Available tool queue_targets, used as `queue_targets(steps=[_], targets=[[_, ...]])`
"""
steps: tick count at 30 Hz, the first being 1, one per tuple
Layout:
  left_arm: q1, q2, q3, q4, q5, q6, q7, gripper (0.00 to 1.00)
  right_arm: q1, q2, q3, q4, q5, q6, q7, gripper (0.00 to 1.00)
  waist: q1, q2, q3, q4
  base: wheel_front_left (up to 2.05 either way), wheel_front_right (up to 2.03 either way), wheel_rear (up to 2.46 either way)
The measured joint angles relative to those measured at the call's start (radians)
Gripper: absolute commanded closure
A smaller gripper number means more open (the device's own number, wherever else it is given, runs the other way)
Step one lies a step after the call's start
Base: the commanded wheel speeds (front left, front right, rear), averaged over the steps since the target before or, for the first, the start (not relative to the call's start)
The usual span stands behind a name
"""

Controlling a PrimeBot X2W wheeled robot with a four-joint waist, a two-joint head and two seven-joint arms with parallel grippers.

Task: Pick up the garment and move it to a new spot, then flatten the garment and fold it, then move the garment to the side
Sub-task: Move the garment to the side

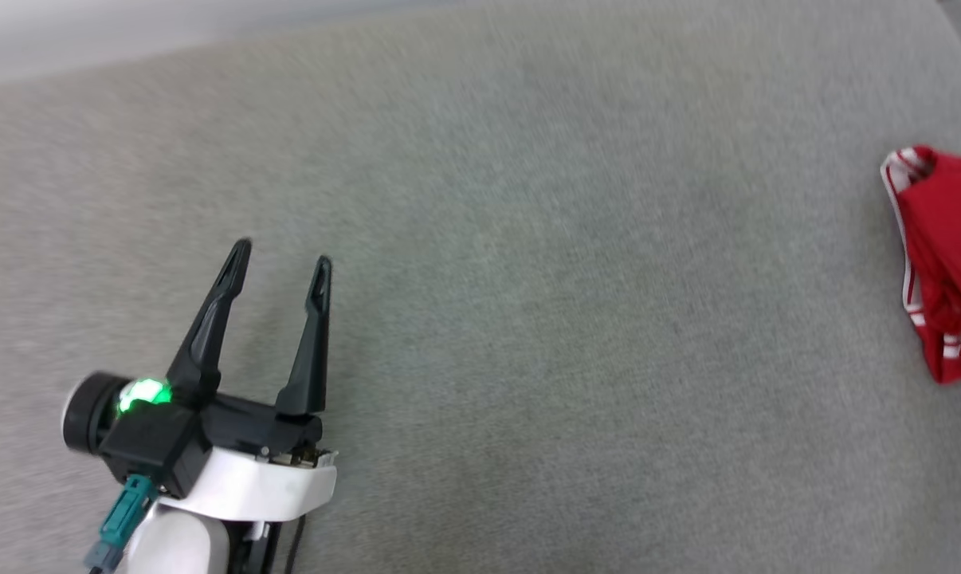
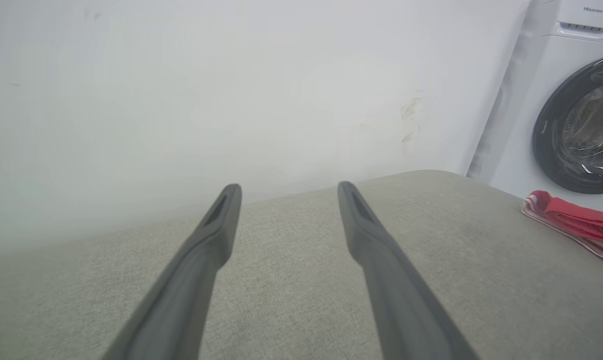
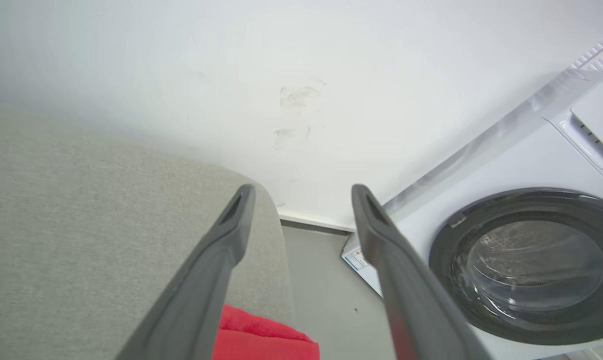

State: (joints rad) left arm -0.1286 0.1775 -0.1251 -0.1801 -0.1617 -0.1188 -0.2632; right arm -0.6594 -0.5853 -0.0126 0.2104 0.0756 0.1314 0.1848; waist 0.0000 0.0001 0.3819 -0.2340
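We record the red, white-trimmed fabric garment (image 1: 947,263) well apart from the spread, empty left gripper (image 1: 283,253) and near the spread, empty right gripper (image 3: 301,192).

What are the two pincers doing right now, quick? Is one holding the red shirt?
Left pincer: open, holding nothing.
Right pincer: open, holding nothing; the red shirt lies on the grey cushion, not gripped.

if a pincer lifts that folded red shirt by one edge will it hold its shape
The red fabric shirt with white striped trim lies in soft layered folds, so it would probably droop and open if lifted. Thin and low-lying, it is likely light. Pushed across the grey woven cushion, it may bunch.
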Motion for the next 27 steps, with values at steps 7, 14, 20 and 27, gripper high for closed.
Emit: queue_targets(steps=[7, 14, 20, 27], targets=[[0.079, -0.043, 0.045, 0.03, 0.022, 0.006, 0.0, 0.0, 0.213, 0.169, -0.018, -0.191, 0.014, 0.0, -0.125, 0.0, -0.0001, 0.0, -0.142, 0.077, 0.0, 0.0, 0.0], [0.149, -0.081, 0.049, 0.075, 0.035, 0.007, 0.0, 0.0, 0.43, 0.357, -0.009, -0.274, 0.07, 0.0, -0.225, 0.0, -0.0002, 0.0, -0.234, 0.158, 0.0, 0.0, 0.0], [0.175, -0.096, 0.053, 0.114, 0.054, 0.012, 0.0, 0.0, 0.564, 0.469, -0.013, -0.264, 0.085, 0.0, -0.304, 0.0, -0.0002, 0.0, -0.278, 0.21, 0.0, 0.0, 0.0], [0.185, -0.109, 0.062, 0.144, 0.07, 0.012, 0.0, 0.0, 0.628, 0.501, 0.002, -0.185, 0.094, 0.0, -0.384, 0.0, -0.0002, 0.0, -0.297, 0.229, 0.0, 0.0, 0.0]])
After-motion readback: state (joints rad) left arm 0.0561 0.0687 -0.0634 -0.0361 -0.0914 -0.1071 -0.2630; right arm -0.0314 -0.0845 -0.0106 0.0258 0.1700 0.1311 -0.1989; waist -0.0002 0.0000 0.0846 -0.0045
